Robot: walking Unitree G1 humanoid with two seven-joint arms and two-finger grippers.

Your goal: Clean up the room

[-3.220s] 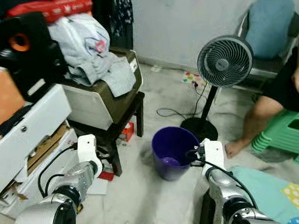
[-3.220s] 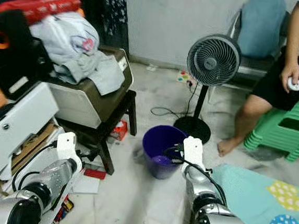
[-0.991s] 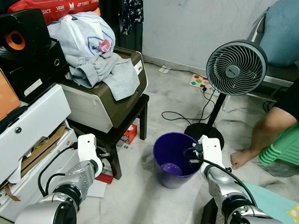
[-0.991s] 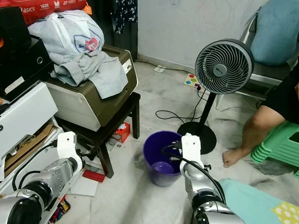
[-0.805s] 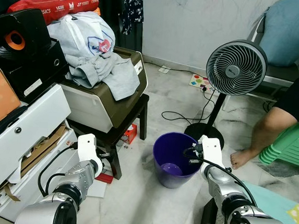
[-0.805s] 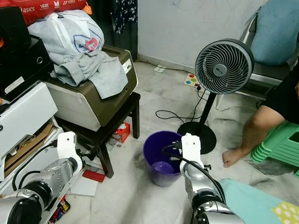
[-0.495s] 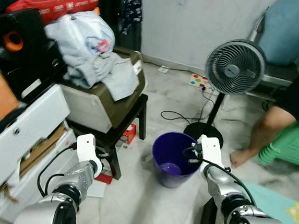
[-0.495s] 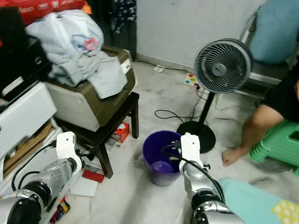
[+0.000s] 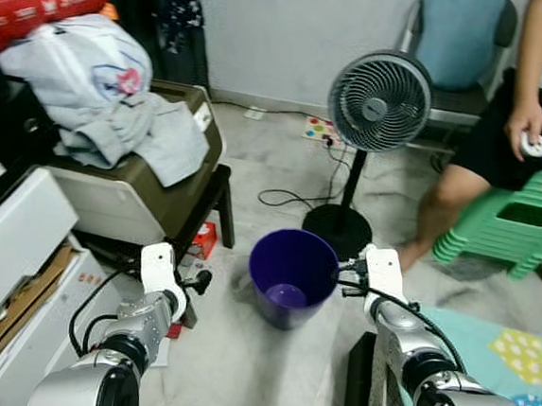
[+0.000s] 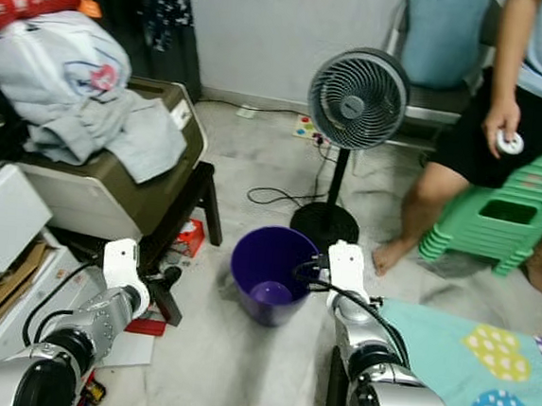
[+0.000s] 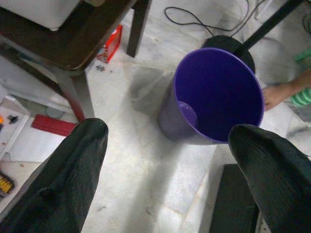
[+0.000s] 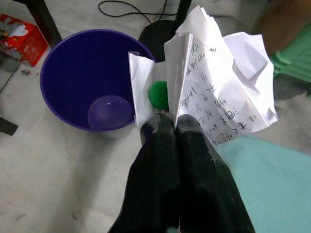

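A purple bin (image 9: 274, 256) stands on the marble floor in front of me, with nothing lying in its bottom (image 12: 110, 110). My right gripper (image 12: 172, 127) is shut on a crumpled white paper with handwriting (image 12: 218, 92), held at the bin's right rim (image 9: 348, 278). A small green thing (image 12: 158, 94) shows behind the paper. My left gripper (image 11: 167, 133) is open with nothing in it. It hangs low to the left of the bin (image 9: 196, 280), near a dark stool's leg.
A standing fan (image 9: 380, 100) and its cable are behind the bin. A person sits on stacked green stools (image 9: 497, 223) at the right. A dark stool bears a printer and clothes (image 9: 134, 144) at the left, beside white drawers. A teal mat (image 9: 515, 348) lies at the right.
The camera has swung to the right, so the bin and fan sit further left in the picture. Both arms hold the same stance, and the paper stays in the right gripper.
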